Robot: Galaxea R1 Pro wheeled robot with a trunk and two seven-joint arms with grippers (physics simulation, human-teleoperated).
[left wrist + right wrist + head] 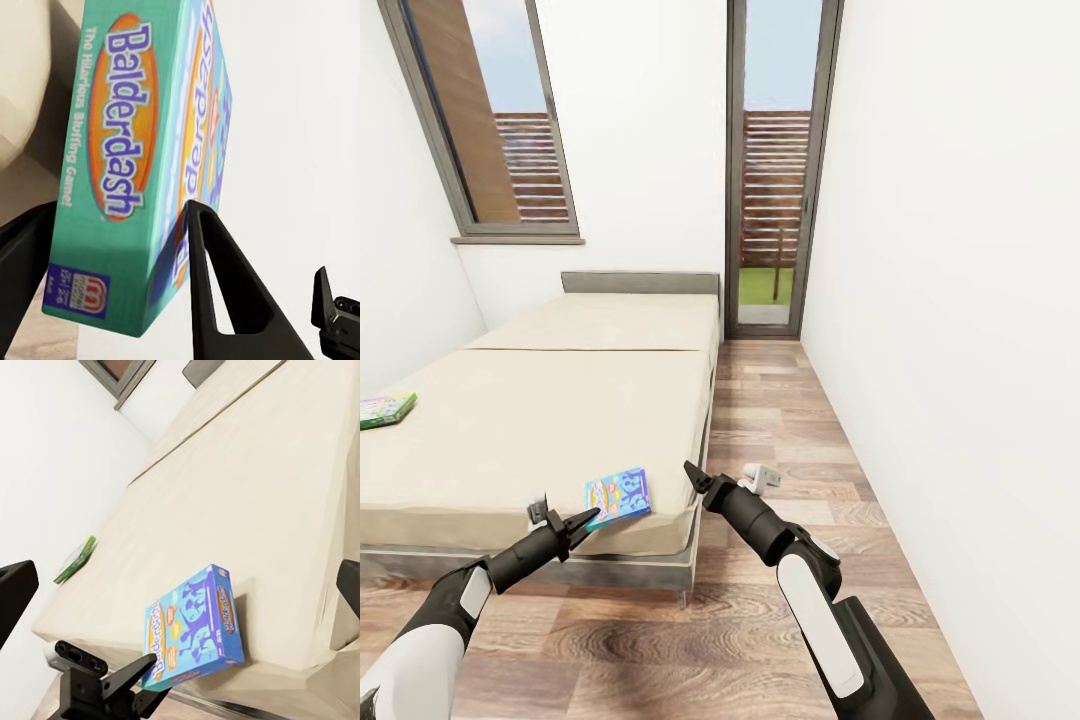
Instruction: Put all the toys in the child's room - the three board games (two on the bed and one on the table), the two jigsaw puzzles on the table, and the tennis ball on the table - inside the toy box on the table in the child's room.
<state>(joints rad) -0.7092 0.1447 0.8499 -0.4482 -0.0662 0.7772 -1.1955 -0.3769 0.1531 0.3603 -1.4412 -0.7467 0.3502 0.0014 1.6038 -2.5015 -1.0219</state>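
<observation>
- A green-edged game box [385, 409] lay at the bed's [540, 420] far left edge.
- The left claw [568, 524] straddled the blue game box's [618, 498] corner, apparently to lift it.
- The right claw [696, 477] hovered spread, empty.

Even, bright daylight fills the child's room, coming from the tall windows [774, 165] at the far wall. Shadows are soft: a faint dark band lies under the bed [560, 400] frame on the wood floor [780, 440]. White walls [950, 300] wash out almost featureless (no glare spots). The head view stretches toward its edges; the Balderdash box [142, 165] lettering is slightly soft close up.
</observation>
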